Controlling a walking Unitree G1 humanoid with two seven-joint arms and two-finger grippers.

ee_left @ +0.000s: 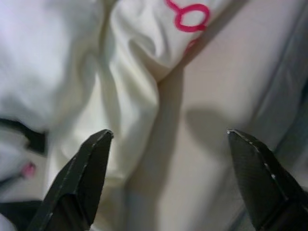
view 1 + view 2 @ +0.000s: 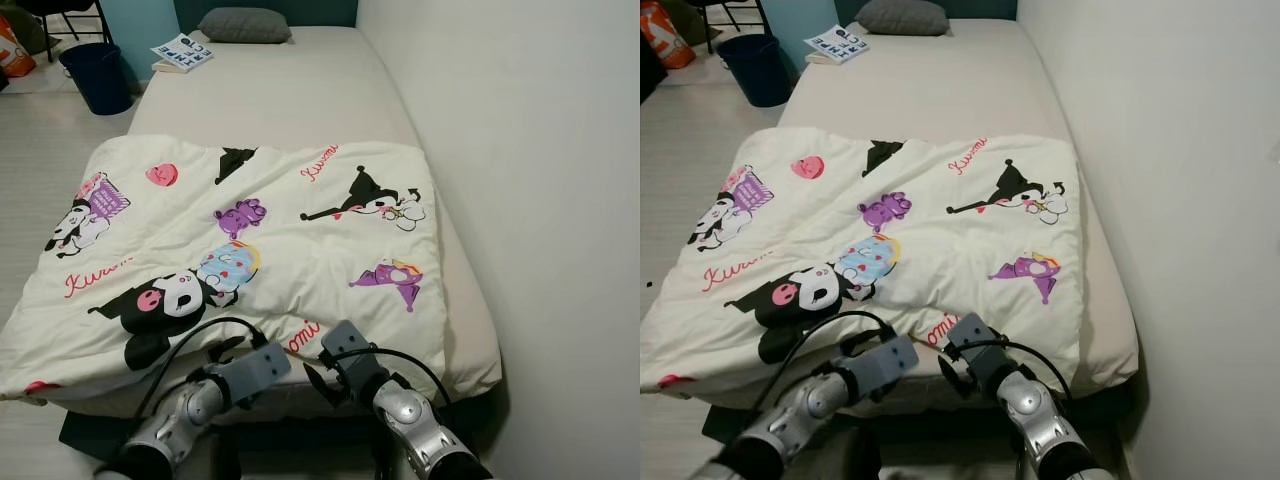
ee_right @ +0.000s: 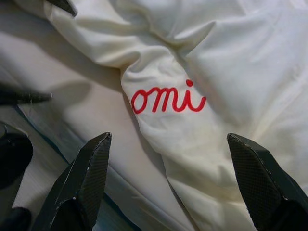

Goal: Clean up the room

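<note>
A cream blanket (image 2: pixel 260 230) printed with cartoon characters covers the near half of the bed (image 2: pixel 270 95), its front hem bunched at the foot end. My left gripper (image 1: pixel 169 134) is open just over a fold of that hem (image 1: pixel 130 96), with the beige sheet showing beside it. Close to its right, my right gripper (image 3: pixel 168 137) is also open, above the hem where red letters "omi" (image 3: pixel 168 98) are printed. Neither holds anything. In the eye views both grippers (image 2: pixel 275 358) (image 2: pixel 335 345) sit side by side at the blanket's front edge.
A grey pillow (image 2: pixel 245 25) and a magazine (image 2: pixel 182 52) lie at the head of the bed. A dark blue bin (image 2: pixel 97 75) stands on the floor to the left, an orange bag (image 2: pixel 12 50) beyond it. A white wall (image 2: pixel 540 150) runs along the bed's right side.
</note>
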